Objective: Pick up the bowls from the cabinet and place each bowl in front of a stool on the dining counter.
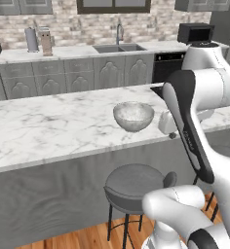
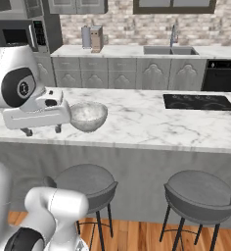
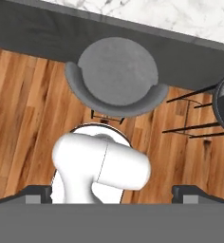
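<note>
Marbled bowl point(image 2: 88, 116) sits on counter point(image 2: 151, 122); pincer point(image 2: 41, 130) wide open, empty.

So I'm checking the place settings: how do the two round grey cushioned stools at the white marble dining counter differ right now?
The left round grey cushioned stool has the grey-white marbled stone bowl on the white marble dining counter directly above it; the right round grey cushioned stool faces bare marble. The left one stands beside the open gripper; the right one sits nearer the black cooktop. Both share grey seats and thin black legs.

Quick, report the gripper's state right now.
Gripper: open, holding nothing; it hangs beside the marbled bowl on the dining counter.
</note>
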